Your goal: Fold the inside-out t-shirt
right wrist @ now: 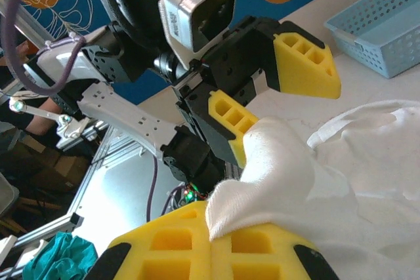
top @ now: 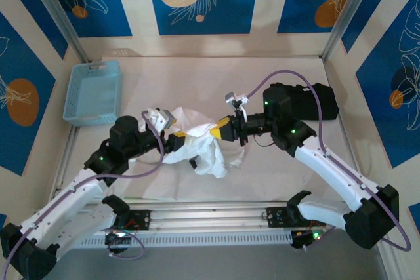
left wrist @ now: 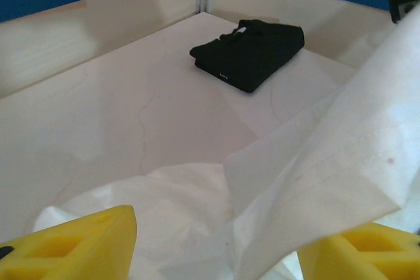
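Nearest me, the right gripper (right wrist: 211,234) has its jaws pressed together on a pinch of the inside-out t-shirt (top: 203,152), which sits bunched mid-frame in the overhead view. The left gripper (left wrist: 220,250) has its jaws well apart, cloth draped between them, gripping nothing. The cotton looks thin, light and floppy; I'd judge it sags unless taken at a hem or shoulder seam. Bare table (top: 256,178) surrounds it. Farther back, the blue basket (top: 92,93) at upper left and the black folded garment (left wrist: 252,54) near the far corner limit spreading room.

White t-shirt (top: 205,152) — crumpled heap, partly raised, on table (top: 197,77)
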Available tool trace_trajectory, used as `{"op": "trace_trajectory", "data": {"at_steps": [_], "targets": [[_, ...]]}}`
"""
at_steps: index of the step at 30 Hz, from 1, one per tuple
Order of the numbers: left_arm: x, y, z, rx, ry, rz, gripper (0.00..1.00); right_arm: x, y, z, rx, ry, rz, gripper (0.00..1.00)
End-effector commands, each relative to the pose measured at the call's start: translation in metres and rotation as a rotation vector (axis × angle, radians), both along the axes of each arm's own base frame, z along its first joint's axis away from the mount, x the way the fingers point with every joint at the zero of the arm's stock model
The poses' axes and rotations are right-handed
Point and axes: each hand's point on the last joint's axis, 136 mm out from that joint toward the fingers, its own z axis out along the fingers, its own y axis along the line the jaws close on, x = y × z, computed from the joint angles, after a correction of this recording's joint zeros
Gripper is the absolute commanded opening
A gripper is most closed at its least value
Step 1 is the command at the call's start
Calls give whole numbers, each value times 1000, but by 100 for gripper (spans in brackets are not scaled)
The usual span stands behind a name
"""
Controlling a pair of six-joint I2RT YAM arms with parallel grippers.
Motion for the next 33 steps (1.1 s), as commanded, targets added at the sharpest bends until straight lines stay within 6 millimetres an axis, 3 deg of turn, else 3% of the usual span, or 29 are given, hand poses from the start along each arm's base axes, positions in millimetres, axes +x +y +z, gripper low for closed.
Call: {"op": "trace_trajectory", "data": {"at_steps": [1, 5, 8, 12, 15, 19, 21, 25, 29, 33], "targets": [[-2, -7, 11, 94, -100, -50, 64, -4, 0, 9, 13, -17, 44, 0], [-11, -24, 15, 182, -166, -149, 59, -4, 1, 7, 11, -7, 47, 0], [-14, -36, 15, 224, -200, -207, 47, -4, 0, 4, 11, 2, 47, 0], [-13, -47, 20, 186, -137, -221, 17, -2, -5, -1, -2, 11, 22, 0], [-27, -54, 31, 104, -62, -277, 0, 20, -15, -9, -75, 37, -133, 6], [-59, -55, 54, -43, 2, -379, 0, 55, -30, -36, -233, 119, -364, 15], [-68, -53, 64, -108, 15, -398, 0, 62, -32, -45, -279, 146, -409, 20], [-64, -48, 72, -160, 30, -343, 0, 69, -34, -54, -350, 136, -477, 29], [-47, -44, 67, -148, 61, -240, 0, 62, -41, -53, -408, 61, -515, 33], [-36, -43, 60, -136, 82, -185, 0, 28, -27, -43, -347, -58, -400, 39]]}}
